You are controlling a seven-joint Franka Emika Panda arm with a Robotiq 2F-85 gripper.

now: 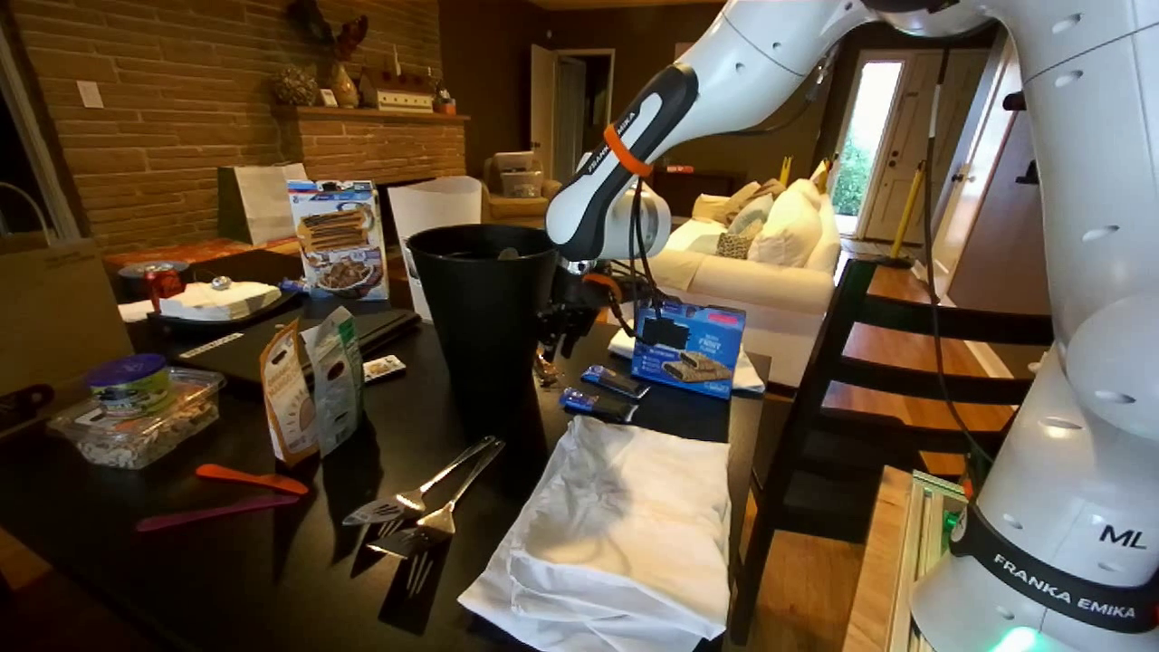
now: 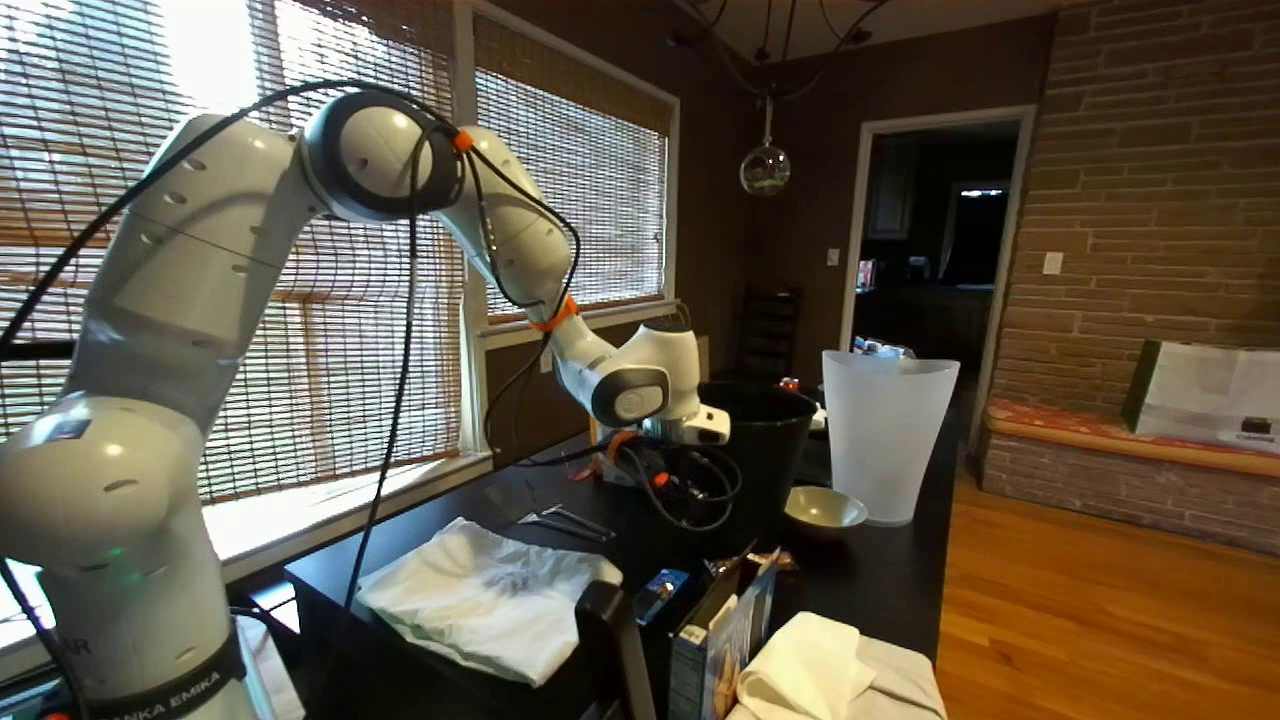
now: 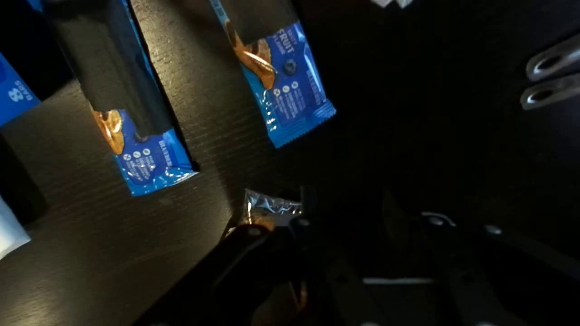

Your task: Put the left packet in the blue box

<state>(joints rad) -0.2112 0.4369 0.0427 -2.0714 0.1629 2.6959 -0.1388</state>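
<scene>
The blue box (image 1: 695, 349) stands upright on the dark table; its edge shows in the wrist view (image 3: 13, 95). Two blue bar packets lie flat beside it. In an exterior view the nearer packet (image 1: 596, 405) reaches further left than the packet by the box (image 1: 616, 380). In the wrist view one packet (image 3: 140, 156) is on the left and one (image 3: 287, 86) in the upper middle, both partly darkened. Which is called the left packet I cannot tell. My gripper (image 1: 555, 342) points down above the table, beside the black bin; its fingers (image 3: 349, 201) look apart with nothing seen between them.
A tall black bin (image 1: 484, 312) stands close beside the gripper. A clear-and-brown wrapper (image 3: 267, 210) lies near the fingers. A white cloth (image 1: 625, 516), metal utensils (image 1: 439, 507) and pouches (image 1: 330, 389) are nearby. A bowl (image 2: 825, 507) and white bin (image 2: 885, 440) stand behind.
</scene>
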